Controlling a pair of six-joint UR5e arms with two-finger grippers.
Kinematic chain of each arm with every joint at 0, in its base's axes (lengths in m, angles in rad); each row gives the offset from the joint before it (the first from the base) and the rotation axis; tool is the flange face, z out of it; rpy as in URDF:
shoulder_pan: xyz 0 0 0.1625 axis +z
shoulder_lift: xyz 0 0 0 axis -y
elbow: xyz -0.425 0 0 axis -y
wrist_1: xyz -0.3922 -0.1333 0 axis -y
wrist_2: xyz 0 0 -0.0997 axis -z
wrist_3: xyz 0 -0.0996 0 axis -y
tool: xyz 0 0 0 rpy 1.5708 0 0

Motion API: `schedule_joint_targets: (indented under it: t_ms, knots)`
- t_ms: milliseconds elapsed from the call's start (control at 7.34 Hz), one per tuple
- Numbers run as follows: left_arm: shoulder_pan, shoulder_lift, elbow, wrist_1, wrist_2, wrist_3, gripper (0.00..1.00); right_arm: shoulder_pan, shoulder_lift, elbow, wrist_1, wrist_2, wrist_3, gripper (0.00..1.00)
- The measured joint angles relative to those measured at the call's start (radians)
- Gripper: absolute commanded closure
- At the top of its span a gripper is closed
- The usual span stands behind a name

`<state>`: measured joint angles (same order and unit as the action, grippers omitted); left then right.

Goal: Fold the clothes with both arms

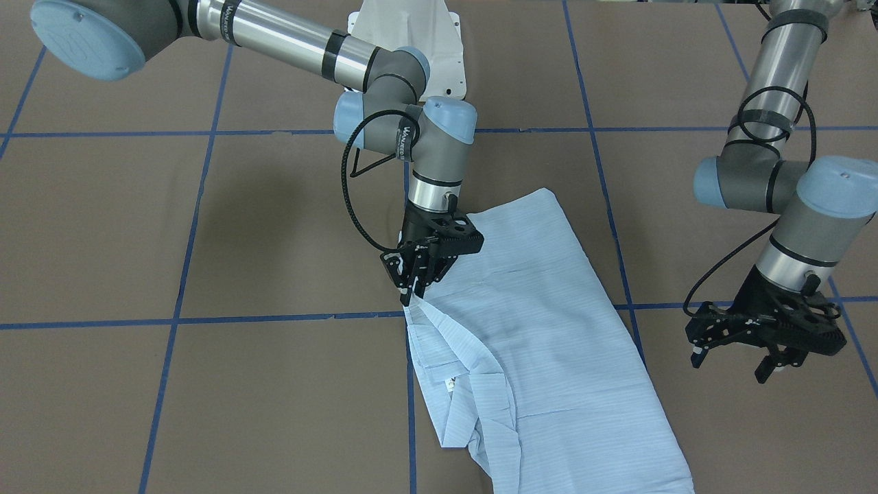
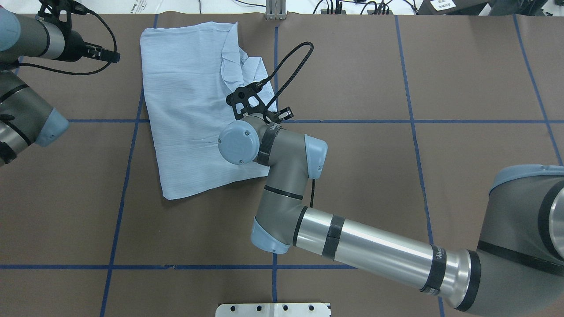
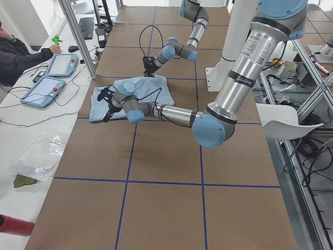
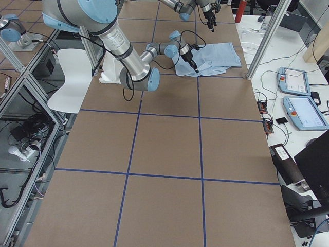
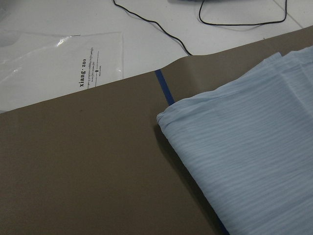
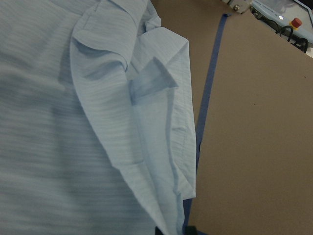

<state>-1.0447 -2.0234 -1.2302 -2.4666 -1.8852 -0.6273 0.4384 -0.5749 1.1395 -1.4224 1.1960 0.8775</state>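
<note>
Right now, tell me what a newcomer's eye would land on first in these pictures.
First, the folded light-blue striped shirt, lying on the far part of the brown table with its blue tape grid. Next, the right gripper, pointing down and opening to let go of the shirt's edge near the collar. The left gripper hangs open off the shirt's other side, touching nothing.

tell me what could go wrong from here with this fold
1. The right pincer holds only a thin edge of the shirt, which may slip out when pulled.
2. The left pincer hangs open, off the cloth, so a one-sided pull may drag or skew the shirt.
3. The loose layers by the collar may bunch further.
</note>
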Motion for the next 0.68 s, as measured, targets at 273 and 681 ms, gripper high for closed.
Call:
schedule_joint_targets:
  t_ms: [273,681]
  knots:
    - [0.0,0.0,-0.002,0.0,0.0,-0.001,0.0,0.041,-0.015,0.013,0.007,0.049,0.014,0.27]
    - [0.003,0.0,-0.009,0.0,0.0,-0.003,0.0,0.09,-0.031,0.026,0.069,0.155,0.073,0.02]
